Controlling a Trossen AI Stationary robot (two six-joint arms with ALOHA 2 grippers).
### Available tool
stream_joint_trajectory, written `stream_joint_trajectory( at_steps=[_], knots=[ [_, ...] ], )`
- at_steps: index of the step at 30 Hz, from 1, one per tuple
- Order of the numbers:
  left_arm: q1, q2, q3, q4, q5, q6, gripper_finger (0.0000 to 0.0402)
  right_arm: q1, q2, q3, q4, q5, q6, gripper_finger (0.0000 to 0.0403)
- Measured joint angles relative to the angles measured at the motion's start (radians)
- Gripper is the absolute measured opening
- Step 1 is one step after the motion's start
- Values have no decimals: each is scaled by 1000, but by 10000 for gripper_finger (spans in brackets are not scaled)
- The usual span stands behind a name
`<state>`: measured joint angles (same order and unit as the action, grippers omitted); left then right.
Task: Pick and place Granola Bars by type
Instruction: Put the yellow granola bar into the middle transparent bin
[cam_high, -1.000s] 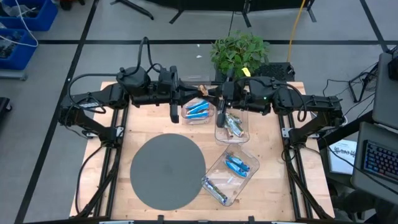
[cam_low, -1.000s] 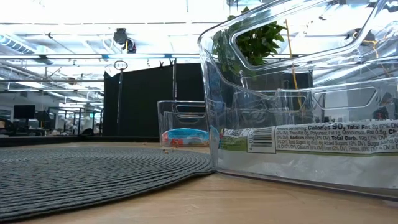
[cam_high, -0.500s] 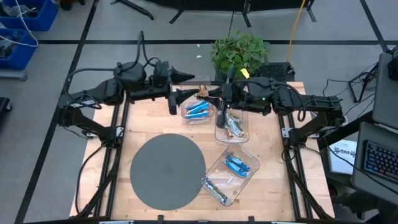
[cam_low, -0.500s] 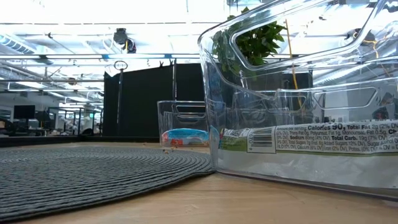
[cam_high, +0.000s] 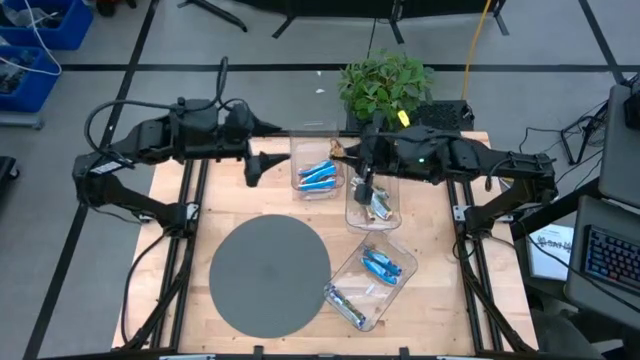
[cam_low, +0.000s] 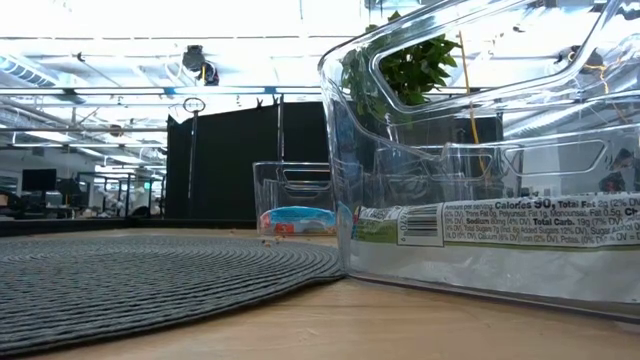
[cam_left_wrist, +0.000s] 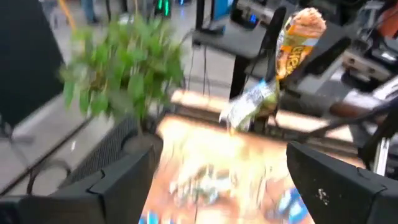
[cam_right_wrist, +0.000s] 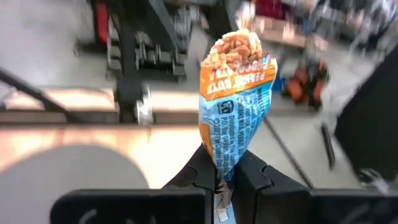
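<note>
My right gripper (cam_right_wrist: 227, 177) is shut on a tan-and-orange granola bar (cam_right_wrist: 236, 93) and holds it in the air over the far clear bin's right edge (cam_high: 338, 160). The same bar (cam_left_wrist: 300, 34) also shows in the left wrist view. My left gripper (cam_high: 255, 165) stands open and empty, left of that bin. Blue bars (cam_high: 317, 175) lie in the far bin. Silvery bars (cam_high: 375, 205) lie in the middle bin. The near, slanted bin (cam_high: 372, 272) holds blue and silvery bars. My right gripper pinches the bar's lower part (cam_right_wrist: 222, 163) between its two fingers. The fingers come about level from the table's right side. The bar stands upright above the fingers with its orange end up, lifted clear of the bins and the table.
A round grey mat (cam_high: 270, 275) lies on the near left of the wooden table. A potted plant (cam_high: 385, 85) stands behind the far edge. In the low view the near bin's wall (cam_low: 480, 200) fills the right half.
My left gripper has opened and let go of the tan bar, which both grippers held over the far bin. It has then drawn back toward the table's left edge. My right gripper has kept the bar in nearly the same place.
</note>
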<state>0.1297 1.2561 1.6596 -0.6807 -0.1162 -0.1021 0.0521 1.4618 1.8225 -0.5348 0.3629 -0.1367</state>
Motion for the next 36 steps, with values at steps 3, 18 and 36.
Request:
stream_joint_trajectory(
  at_steps=[3,18,36],
  knots=[
    [9,-23,-1,-103,0,-22,354,-12,2,0,-123,3,48,12],
    [3,-67,0,-409,11,-70,369,-80,48,-112,-415,-25,135,11],
    [3,-258,-123,-354,-54,-61,361,-124,48,-614,-280,-209,281,10]
  ],
)
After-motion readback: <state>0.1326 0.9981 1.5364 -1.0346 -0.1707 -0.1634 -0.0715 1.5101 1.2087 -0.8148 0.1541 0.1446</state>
